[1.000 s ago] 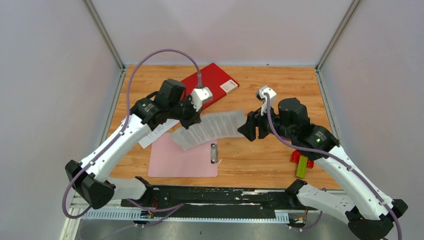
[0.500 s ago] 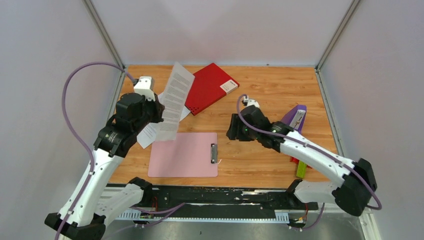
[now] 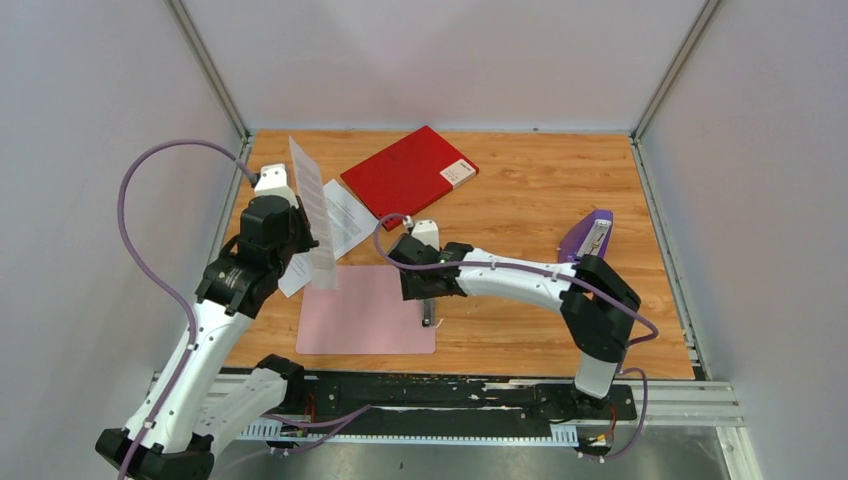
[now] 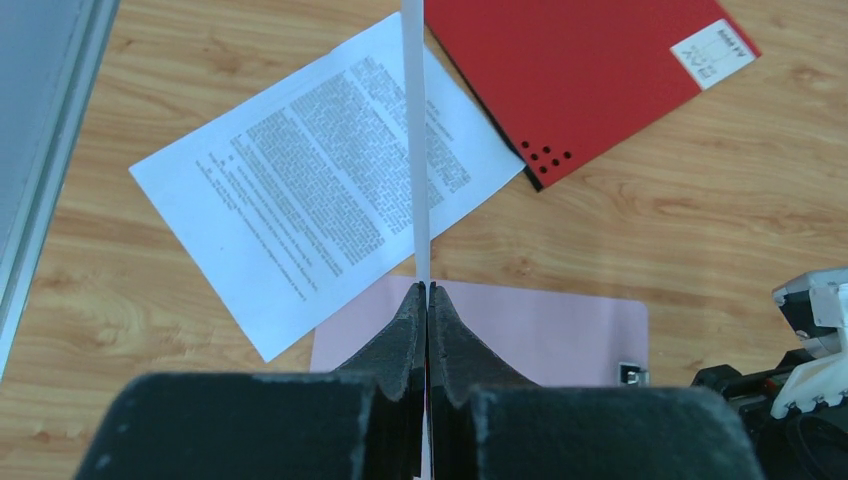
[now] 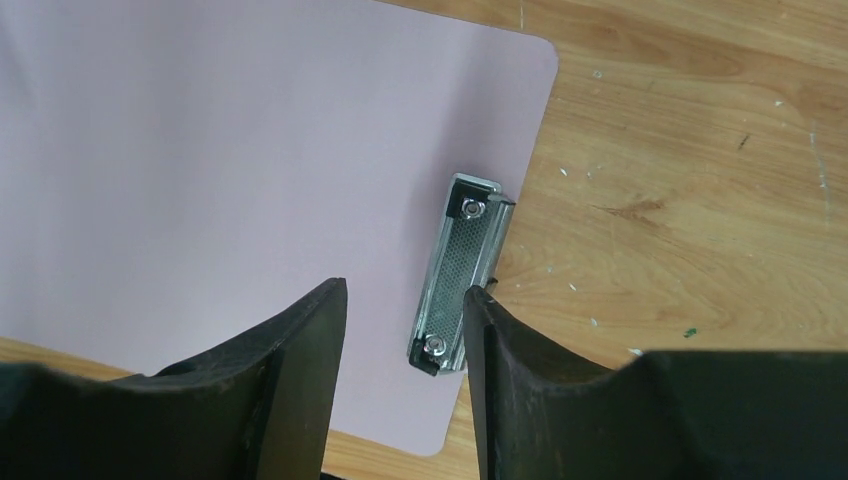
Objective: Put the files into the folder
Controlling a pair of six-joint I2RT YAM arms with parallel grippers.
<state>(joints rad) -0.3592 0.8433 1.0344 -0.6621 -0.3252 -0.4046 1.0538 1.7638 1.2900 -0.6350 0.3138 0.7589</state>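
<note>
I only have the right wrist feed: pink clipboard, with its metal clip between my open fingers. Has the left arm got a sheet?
Observer: Yes. The left gripper is shut on a printed sheet, which it holds upright on edge above the clipboard's left end.
Operator: Any other paper out there?
Observer: A second sheet lies flat, text up, at the near corner of the red folder.
Operator: Is the folder open yet?
Observer: No. It lies closed at the far side, red cover and white label facing up.
</note>
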